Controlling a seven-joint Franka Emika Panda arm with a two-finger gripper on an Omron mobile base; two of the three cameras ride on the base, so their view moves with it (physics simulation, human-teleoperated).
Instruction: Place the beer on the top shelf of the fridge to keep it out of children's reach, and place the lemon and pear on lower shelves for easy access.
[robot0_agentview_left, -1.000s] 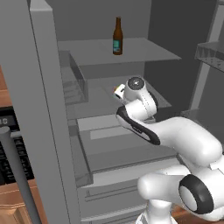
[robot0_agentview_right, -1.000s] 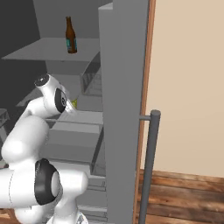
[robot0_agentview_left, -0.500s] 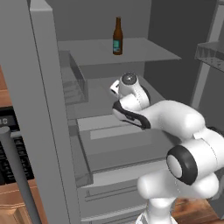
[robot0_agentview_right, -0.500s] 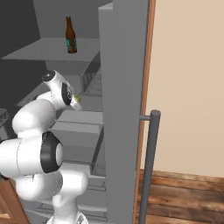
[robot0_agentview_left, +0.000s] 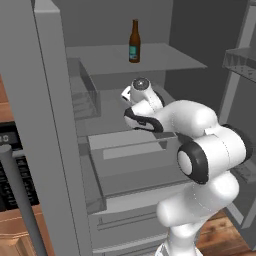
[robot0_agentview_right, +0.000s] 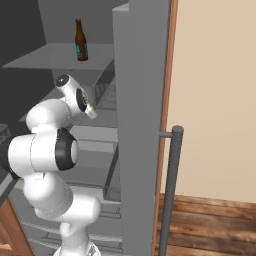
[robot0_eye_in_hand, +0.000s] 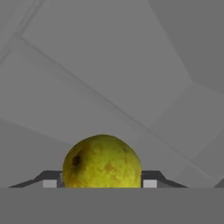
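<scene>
The beer (robot0_agentview_left: 134, 41) (robot0_agentview_right: 81, 40) stands upright on the top shelf (robot0_agentview_left: 170, 56) (robot0_agentview_right: 42, 59) of the open fridge (robot0_agentview_right: 140, 100). My gripper (robot0_eye_in_hand: 101, 182) is shut on the pear (robot0_eye_in_hand: 102, 161), a yellow-green fruit with a dark spot that sits between the two fingertips. In the left base view the gripper (robot0_agentview_left: 125, 93) reaches into the fridge, below the top shelf and above a lower shelf (robot0_agentview_left: 107, 111). A sliver of the pear (robot0_agentview_right: 93, 106) shows at the hand in the right base view. The lemon is out of view.
Grey drawer fronts (robot0_agentview_left: 135, 172) lie under my arm. Open doors flank the fridge, with narrow racks (robot0_agentview_left: 82, 92) (robot0_agentview_left: 241, 59) on them. Bar handles (robot0_agentview_left: 17, 200) (robot0_agentview_right: 171, 190) stand close to the base, beside a wooden cabinet and floor.
The arm has reached further into the fridge. The hand moved left and deeper over the lower shelf, and the elbow swung up and to the left. The pear stays in the grip.
</scene>
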